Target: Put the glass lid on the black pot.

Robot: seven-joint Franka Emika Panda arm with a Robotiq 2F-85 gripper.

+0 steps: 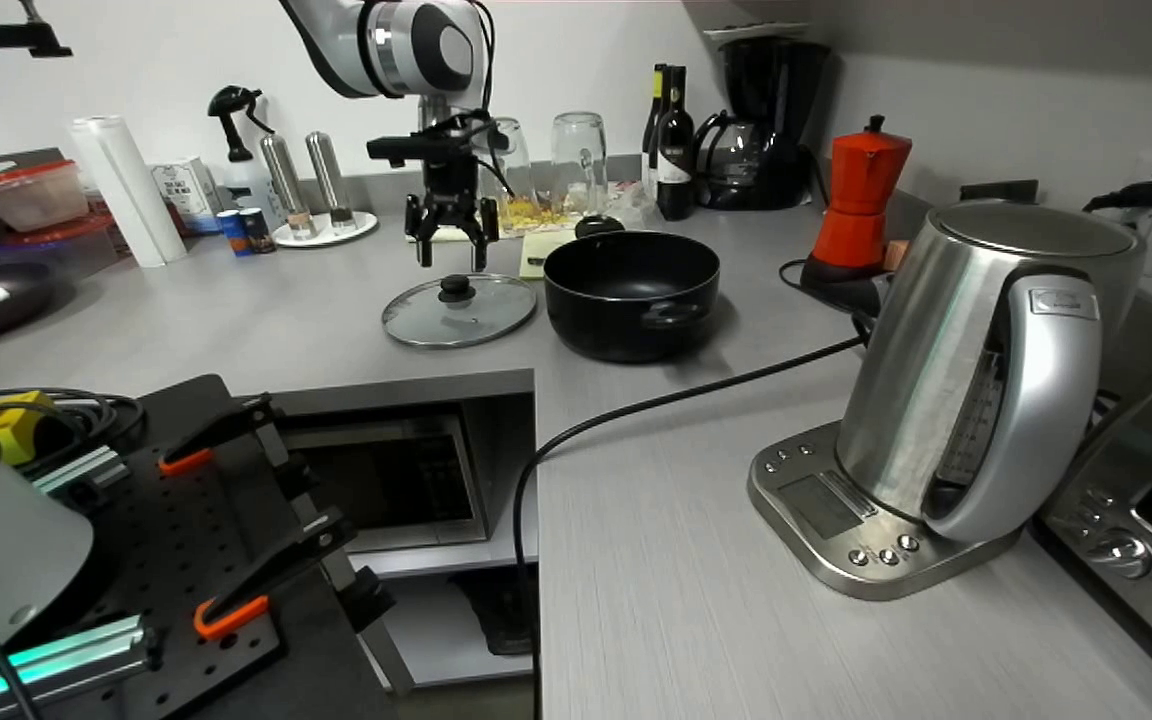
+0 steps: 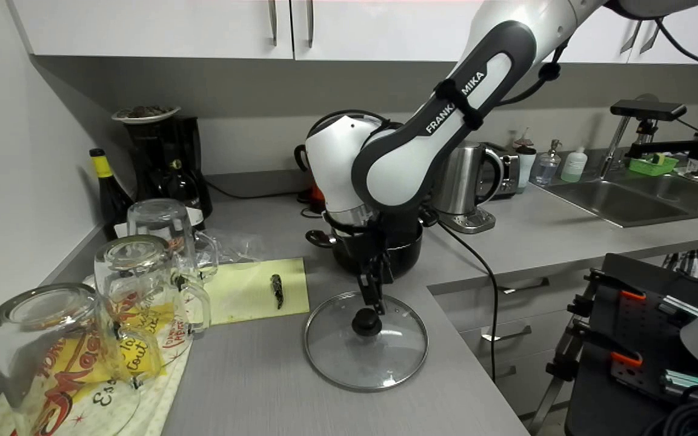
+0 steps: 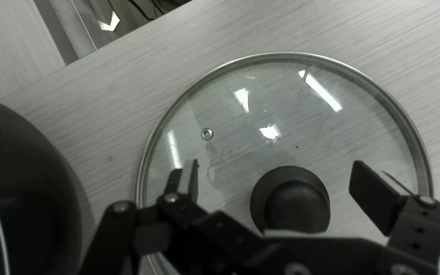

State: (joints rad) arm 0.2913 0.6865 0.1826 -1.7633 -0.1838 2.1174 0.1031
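Note:
The glass lid (image 1: 499, 306) lies flat on the counter, its dark knob up, just beside the black pot (image 1: 596, 325). The lid also shows in an exterior view (image 2: 355, 363) and the wrist view (image 3: 250, 114). My gripper (image 1: 452, 264) points down above the lid, apart from it. In the wrist view the open, empty fingers (image 3: 275, 175) stand on either side of the dark knob (image 3: 290, 198), with a gap on both sides. The pot has no cover on it; part of it shows at the left of the wrist view (image 3: 25, 191). The arm partly hides the pot in an exterior view (image 2: 406, 251).
The steel kettle (image 1: 926, 400) stands on its base, its cord (image 1: 676, 388) crossing the counter near the pot. Upturned glass mugs (image 2: 137, 290) and a yellow cloth (image 2: 258, 290) lie behind the lid. The counter's front edge (image 1: 406, 385) is close to the lid.

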